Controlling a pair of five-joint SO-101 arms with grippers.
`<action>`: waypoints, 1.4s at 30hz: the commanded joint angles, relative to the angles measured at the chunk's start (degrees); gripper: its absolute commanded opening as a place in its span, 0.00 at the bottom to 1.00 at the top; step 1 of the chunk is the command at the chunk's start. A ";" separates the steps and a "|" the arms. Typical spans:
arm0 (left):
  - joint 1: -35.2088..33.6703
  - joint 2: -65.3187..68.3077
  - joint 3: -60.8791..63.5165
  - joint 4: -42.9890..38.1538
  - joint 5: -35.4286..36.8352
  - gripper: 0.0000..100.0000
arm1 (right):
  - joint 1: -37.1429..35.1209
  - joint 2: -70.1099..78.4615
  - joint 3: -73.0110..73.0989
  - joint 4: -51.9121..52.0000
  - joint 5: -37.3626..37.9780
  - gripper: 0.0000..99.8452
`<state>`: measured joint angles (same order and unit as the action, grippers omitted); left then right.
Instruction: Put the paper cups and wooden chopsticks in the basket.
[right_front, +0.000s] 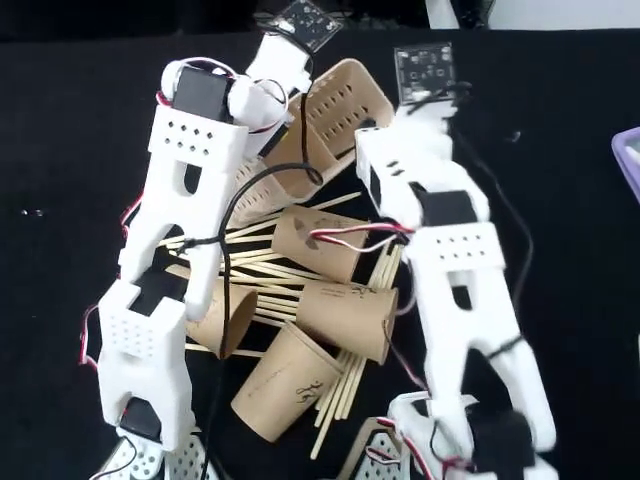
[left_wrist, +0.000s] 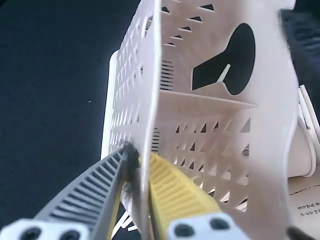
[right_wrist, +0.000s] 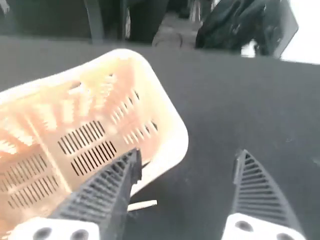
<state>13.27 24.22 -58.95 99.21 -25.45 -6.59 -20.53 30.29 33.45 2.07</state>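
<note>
Your left jaws are clamped shut on a wall of the basket (left_wrist: 200, 125), one on each side of it, and they hold it tipped at the far end of the worktop (right_front: 570, 300). Your right jaws stand wide open with nothing between them, just beside the basket's rounded corner. In the high view the basket sits at 12 o'clock from the spill, so everything left to collect lies toward 6 o'clock from both sets of jaws. The paper cups (right_front: 345, 318) lie on their sides among the chopsticks (right_front: 265, 268), and none looks to be in the basket yet. Most chopsticks run roughly 9-to-3 o'clock under the cups, with a smaller bunch running 7-to-1 at the near side. With the left arm (right_front: 190, 200) busy steadying the basket, the free right arm (right_front: 460, 270) looks the better one to pick. The nearest cup lies at about 7 o'clock from its jaws, with its long axis roughly 10-to-4.
</note>
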 joint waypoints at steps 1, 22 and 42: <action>0.75 -3.43 -0.66 -0.09 -0.70 0.03 | 0.44 3.12 -3.38 -4.57 0.26 0.30; -1.54 -4.04 -8.84 0.26 19.96 0.20 | 6.42 -1.19 9.89 -13.98 -5.80 0.01; -0.40 -29.89 9.71 1.85 31.03 0.20 | 4.66 -3.21 10.68 -16.62 -5.98 0.01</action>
<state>10.64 6.73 -64.48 100.70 4.97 -1.58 -20.70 44.09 18.51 -3.65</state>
